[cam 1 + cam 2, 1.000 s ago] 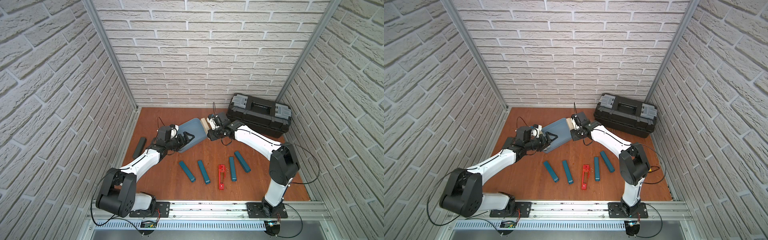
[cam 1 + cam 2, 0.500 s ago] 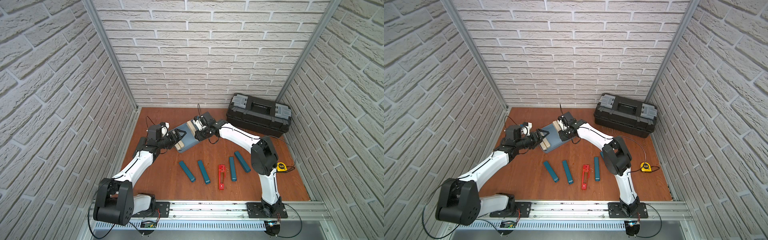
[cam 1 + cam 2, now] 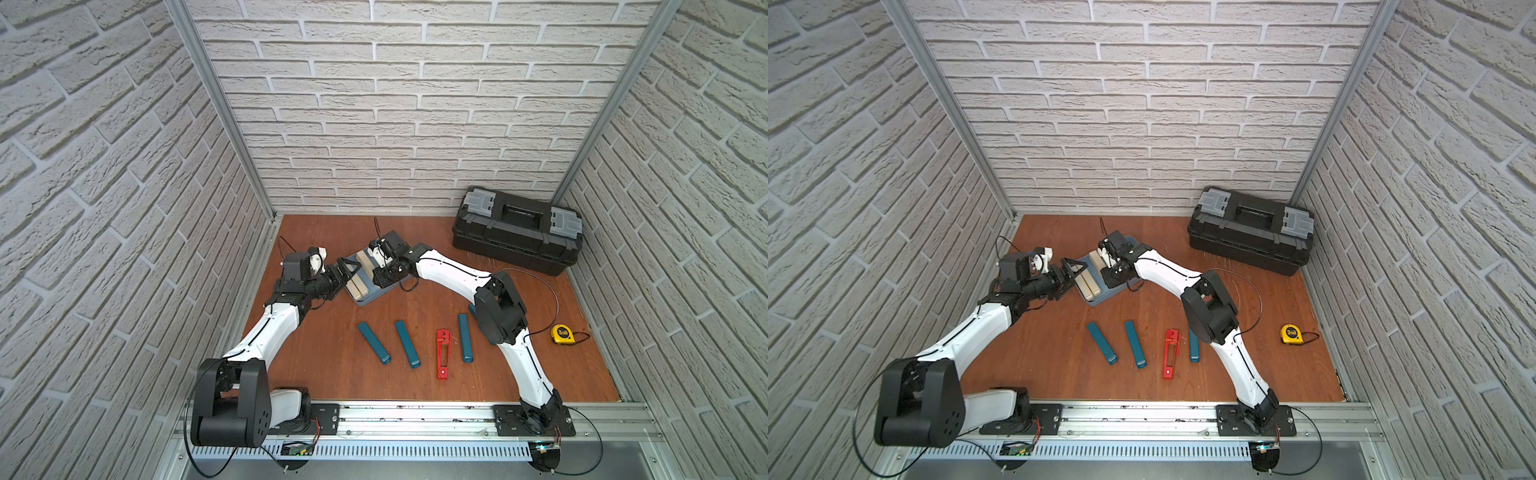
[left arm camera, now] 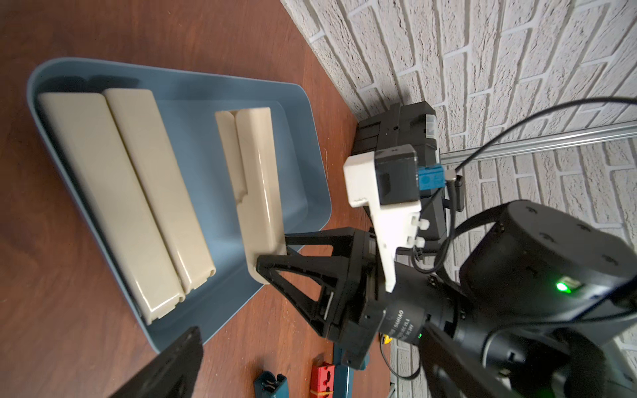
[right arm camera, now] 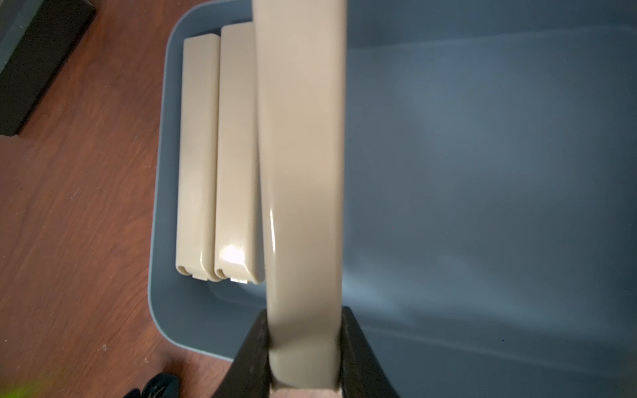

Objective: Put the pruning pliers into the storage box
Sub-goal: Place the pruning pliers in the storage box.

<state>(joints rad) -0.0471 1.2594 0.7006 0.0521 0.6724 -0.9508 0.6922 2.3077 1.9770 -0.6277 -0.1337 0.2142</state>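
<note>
The storage box (image 3: 376,297), a shallow light blue tray (image 4: 300,113), stands mid-floor. Two beige pruning pliers (image 4: 131,193) lie side by side along its left wall. My right gripper (image 5: 305,344) is shut on one end of a third beige one (image 5: 303,155) and holds it lengthwise over the tray floor (image 5: 482,172), beside those two. In both top views that gripper (image 3: 374,272) (image 3: 1105,272) is over the tray. My left gripper (image 3: 351,268) stands open at the tray's left rim, holding nothing. Teal pliers (image 3: 374,343) (image 3: 407,344) (image 3: 465,338) and a red one (image 3: 443,353) lie on the floor in front.
A big black toolbox (image 3: 515,237) with grey latches sits at the back right. A yellow tape measure (image 3: 560,333) lies at the right. Brick walls close in on three sides, and a metal rail (image 3: 415,415) runs along the front edge.
My right gripper has carried the beige pliers leftward from the tray's back right corner to over the tray. My left gripper has drawn back left, uncovering the two beige pliers.
</note>
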